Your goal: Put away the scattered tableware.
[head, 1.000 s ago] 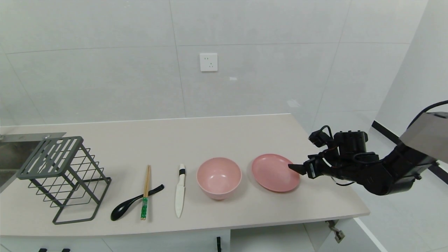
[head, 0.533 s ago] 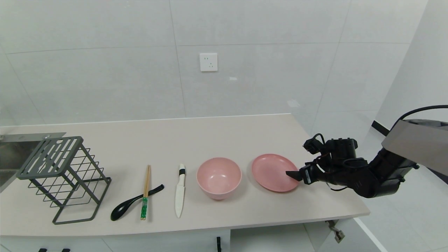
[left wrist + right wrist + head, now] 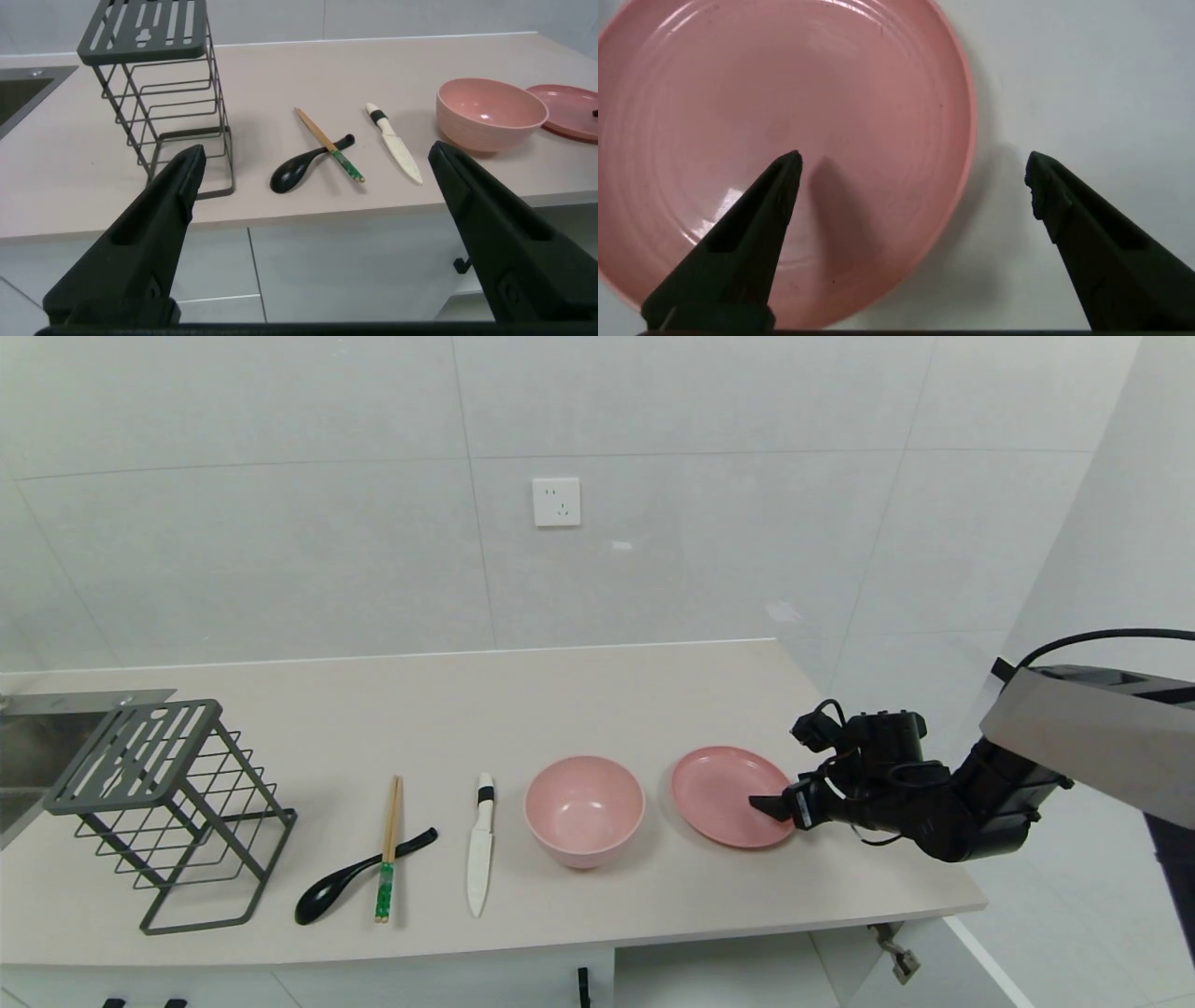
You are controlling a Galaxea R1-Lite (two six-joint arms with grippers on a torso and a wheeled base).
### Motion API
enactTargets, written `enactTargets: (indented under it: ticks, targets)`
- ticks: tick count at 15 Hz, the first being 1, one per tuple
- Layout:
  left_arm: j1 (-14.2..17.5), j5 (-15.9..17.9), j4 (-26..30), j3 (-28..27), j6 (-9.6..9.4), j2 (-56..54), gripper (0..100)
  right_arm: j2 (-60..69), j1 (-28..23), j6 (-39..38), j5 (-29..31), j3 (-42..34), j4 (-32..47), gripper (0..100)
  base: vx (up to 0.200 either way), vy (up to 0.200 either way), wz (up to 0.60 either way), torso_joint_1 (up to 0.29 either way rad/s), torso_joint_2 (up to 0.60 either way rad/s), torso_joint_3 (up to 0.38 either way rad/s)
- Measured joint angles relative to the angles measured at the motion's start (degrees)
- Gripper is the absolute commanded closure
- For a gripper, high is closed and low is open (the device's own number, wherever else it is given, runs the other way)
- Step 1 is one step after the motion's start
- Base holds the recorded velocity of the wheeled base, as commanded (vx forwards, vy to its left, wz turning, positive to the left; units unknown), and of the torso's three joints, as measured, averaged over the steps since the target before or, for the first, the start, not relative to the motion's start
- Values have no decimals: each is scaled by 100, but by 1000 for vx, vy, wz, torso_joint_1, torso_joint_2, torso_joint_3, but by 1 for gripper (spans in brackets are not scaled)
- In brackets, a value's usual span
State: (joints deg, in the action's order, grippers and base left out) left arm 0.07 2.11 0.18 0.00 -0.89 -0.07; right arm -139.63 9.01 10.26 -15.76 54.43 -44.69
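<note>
The right gripper has its dark, wedge-shaped fingers spread wide and straddles the right-hand rim of the round, glossy pink plate, one finger above its faintly ringed face and the other above the matte beige counter. Leftward along the counter lie a deep pink bowl, a white knife with a black band, wooden chopsticks with green-patterned tips crossing a black spoon, and a grey wire rack with a slotted top. The left gripper hangs before the counter's front edge, fingers wide apart and holding nothing.

Wide-spread right pincer, wide-spread left pincer.
</note>
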Motion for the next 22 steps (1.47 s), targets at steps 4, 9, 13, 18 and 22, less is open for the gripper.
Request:
enactTargets:
  ticks: [4, 9, 13, 18, 22]
  targets:
    - [0, 5, 0, 0, 0, 0, 0, -124, 162, 0, -7, 15, -57, 100, 0, 0, 0, 0, 0, 0]
    - [0, 10, 0, 0, -1, 0, 0, -179, 133, -135, 503, 2, -112, 100, 0, 0, 0, 0, 0, 0]
    - [0, 10, 0, 0, 10, 0, 0, -144, -157, -189, 518, -57, -118, 100, 0, 0, 0, 0, 0, 0]
    - [0, 45, 0, 0, 29, 0, 0, 402, -66, -1146, 274, -805, -1582, 100, 0, 0, 0, 0, 0, 0]
    - [0, 98, 0, 0, 16, 0, 0, 1014, 91, -2520, 55, -1788, -3123, 100, 0, 0, 0, 0, 0, 0]
